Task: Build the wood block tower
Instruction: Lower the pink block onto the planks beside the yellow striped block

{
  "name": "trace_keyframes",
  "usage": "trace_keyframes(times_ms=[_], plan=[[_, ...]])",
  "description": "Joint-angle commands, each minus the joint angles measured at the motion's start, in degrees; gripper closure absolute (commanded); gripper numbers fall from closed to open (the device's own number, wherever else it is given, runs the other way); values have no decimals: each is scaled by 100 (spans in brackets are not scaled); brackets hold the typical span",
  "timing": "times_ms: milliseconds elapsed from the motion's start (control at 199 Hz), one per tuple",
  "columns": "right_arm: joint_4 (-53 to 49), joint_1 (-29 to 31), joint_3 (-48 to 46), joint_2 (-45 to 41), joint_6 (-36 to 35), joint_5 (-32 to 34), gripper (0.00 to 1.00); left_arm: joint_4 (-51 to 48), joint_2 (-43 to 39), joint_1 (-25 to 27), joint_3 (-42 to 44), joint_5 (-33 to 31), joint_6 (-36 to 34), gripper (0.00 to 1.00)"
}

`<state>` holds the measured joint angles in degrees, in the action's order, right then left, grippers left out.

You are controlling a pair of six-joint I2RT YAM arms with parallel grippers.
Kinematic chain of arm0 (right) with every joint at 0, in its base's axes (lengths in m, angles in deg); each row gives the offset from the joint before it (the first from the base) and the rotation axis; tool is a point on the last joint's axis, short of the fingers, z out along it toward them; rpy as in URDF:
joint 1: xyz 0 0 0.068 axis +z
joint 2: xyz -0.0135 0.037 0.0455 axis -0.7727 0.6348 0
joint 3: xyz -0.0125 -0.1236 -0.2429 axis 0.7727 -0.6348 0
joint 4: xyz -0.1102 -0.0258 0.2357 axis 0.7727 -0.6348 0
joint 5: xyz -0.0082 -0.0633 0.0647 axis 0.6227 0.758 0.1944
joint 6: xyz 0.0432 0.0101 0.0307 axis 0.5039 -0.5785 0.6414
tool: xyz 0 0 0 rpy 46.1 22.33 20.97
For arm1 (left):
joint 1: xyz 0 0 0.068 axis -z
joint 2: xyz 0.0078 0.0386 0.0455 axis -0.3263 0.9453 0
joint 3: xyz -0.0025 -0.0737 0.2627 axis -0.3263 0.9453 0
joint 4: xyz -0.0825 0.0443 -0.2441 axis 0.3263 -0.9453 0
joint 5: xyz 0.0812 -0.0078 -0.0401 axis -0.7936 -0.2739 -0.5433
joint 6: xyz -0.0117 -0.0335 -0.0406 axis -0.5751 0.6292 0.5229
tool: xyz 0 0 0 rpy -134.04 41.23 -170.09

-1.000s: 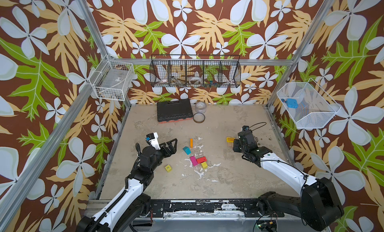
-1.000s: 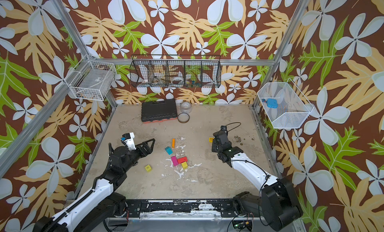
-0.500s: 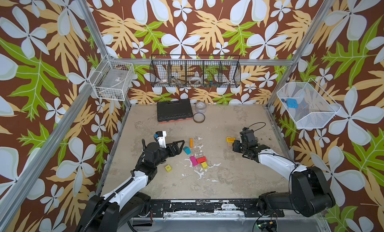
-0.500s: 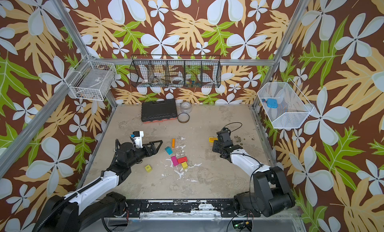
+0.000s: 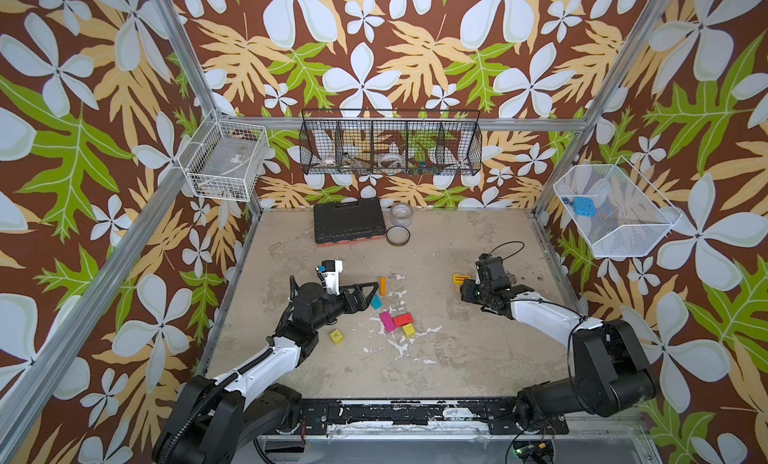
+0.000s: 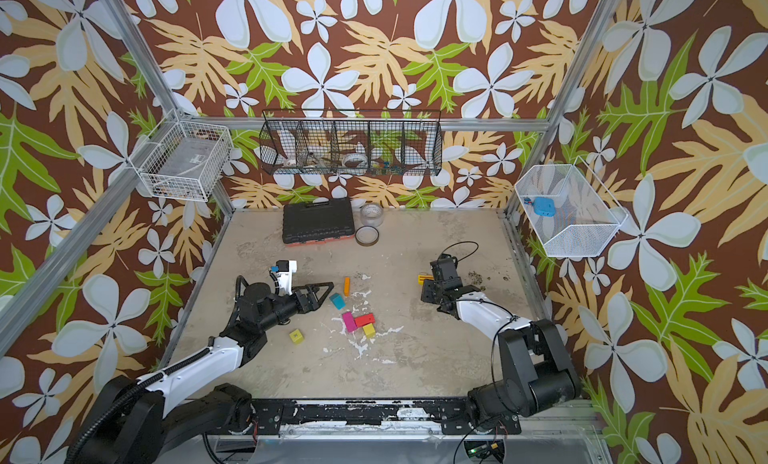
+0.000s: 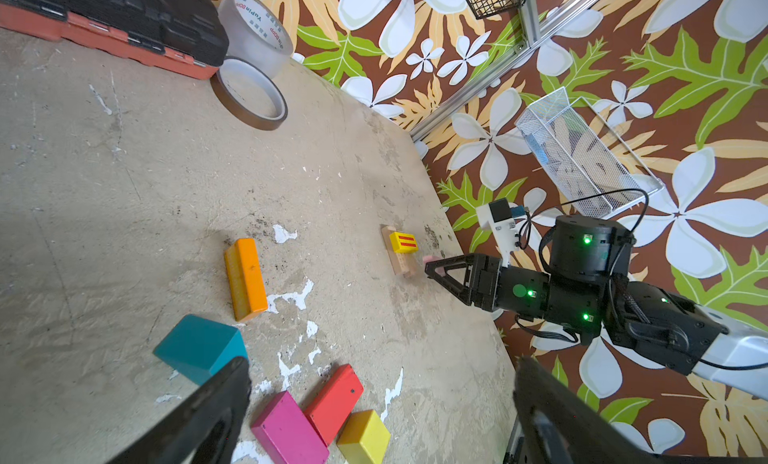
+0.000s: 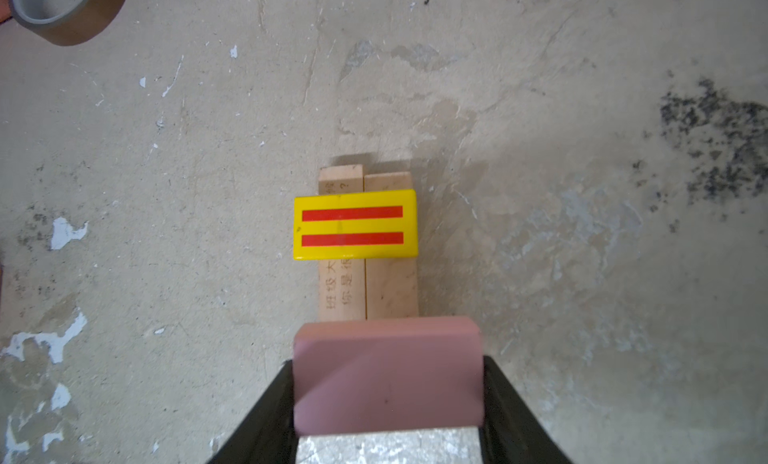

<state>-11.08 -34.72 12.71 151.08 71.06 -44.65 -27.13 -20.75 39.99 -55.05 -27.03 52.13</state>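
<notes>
Stacking has barely begun: the wood block tower (image 5: 458, 279), at about 2 o'clock from the middle of the counter (image 5: 457, 358), is only two tan planks (image 8: 390, 287) side by side with a striped yellow block (image 8: 354, 225) laid across them. The right tool (image 8: 387, 366) stands half closed, clamping a pink block (image 8: 386, 383) by its two ends over the planks' near ends; whether it touches them I cannot tell.

The step in hand looks like placing this block. The next move calls for a level descent, square to the planks, and a release that does not nudge the striped piece.

The left tool (image 7: 380, 368) gapes fully wide and empty by the teal wedge (image 7: 199, 347), above the loose blocks (image 7: 334, 401) mid-counter, well apart from the stack.

Bare counter rings the stack. The counter's side edge lies at 3 o'clock of it, and the tape rolls (image 7: 249, 96) and tool case (image 5: 347, 222) sit far off at 11 o'clock.
</notes>
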Motion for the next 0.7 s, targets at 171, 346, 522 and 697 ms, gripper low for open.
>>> trace_keyframes(times_ms=[171,346,522,697], plan=[[132,37,406,657,-209,137,74,201,103,25,-76,88,40,0],[22,184,617,888,-248,235,73,191,48,31,-58,62,45,0],[-9,192,637,875,-262,265,72,181,13,41,-58,44,36,0],[-29,196,665,920,-262,199,69,157,-20,41,-58,36,32,0]])
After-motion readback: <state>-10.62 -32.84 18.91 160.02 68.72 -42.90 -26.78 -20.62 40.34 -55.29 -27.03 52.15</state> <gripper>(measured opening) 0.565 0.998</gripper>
